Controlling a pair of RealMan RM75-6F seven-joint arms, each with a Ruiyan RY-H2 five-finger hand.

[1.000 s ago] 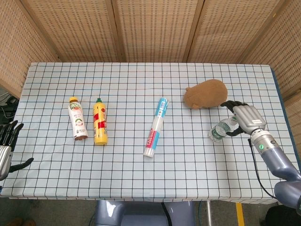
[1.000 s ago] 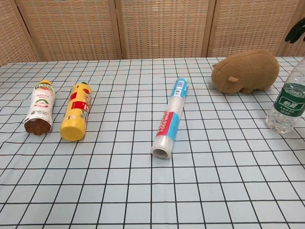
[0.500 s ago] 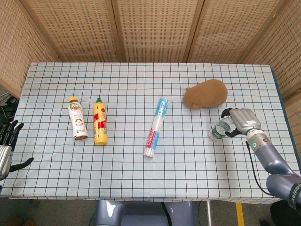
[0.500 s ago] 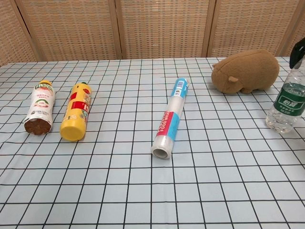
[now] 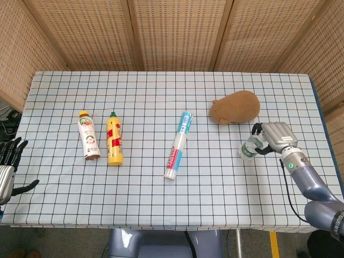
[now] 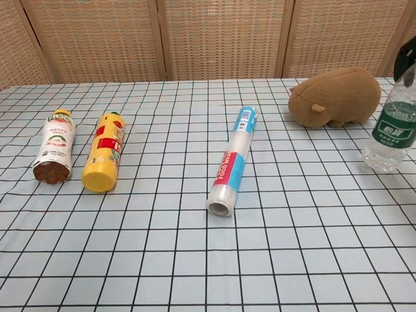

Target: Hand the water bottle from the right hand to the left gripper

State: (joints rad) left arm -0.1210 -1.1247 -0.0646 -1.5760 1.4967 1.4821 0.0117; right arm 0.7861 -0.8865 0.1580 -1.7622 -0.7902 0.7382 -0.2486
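At the front left corner of the table [image 5: 54,80], the left hand [image 5: 8,164] hangs just off the edge with its fingers spread and nothing in it. Near the left edge two bottles lie side by side: a white drink bottle [image 5: 88,135] and a yellow bottle [image 5: 114,139]. A roll in blue-and-white wrapping [image 5: 178,145] lies around the middle. Toward the right, a brown plush animal [image 5: 235,107] sits closer to the back edge. Just in front of it, near the right edge, the water bottle [image 5: 249,148] is just being lifted off the cloth, the right hand [image 5: 271,137] curled around its upper part. By my reading the task is at its start: the grasp is made and the lift has just begun, while the carry across and the left hand's take remain.
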